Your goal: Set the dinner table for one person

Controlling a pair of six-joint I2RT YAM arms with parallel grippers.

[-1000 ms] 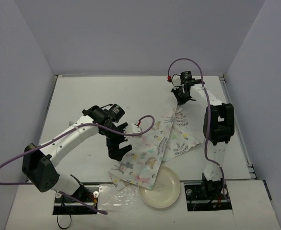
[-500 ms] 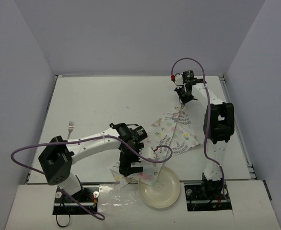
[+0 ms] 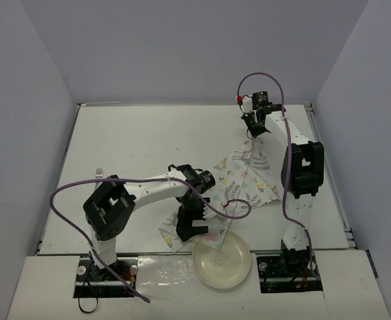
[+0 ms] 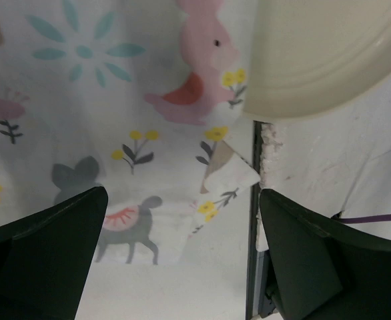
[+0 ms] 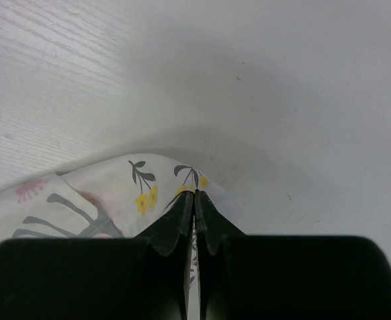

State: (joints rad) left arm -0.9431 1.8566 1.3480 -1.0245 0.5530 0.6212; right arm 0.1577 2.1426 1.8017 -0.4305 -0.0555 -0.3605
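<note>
Two risks: the right end effector (clamped on the placemat corner at 12 o'clock) may lose its thin pinch, or drag the cloth lying over the plate at its 6 o'clock edge, nudging it off the bench. The left end effector hovers wide and empty over the folded near corner. The white bench underlies everything.

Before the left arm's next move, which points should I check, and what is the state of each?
1. Right gripper shut on far corner of placemat: ok.
2. Left gripper open: ok.
3. Folded near corner lined up between left fingers: ok.
4. Placemat flat on the dinner table: not ok, creased.
5. Plate clear of placemat: not ok, it overlaps the rim.
6. Fork away from both grippers: ok.
</note>
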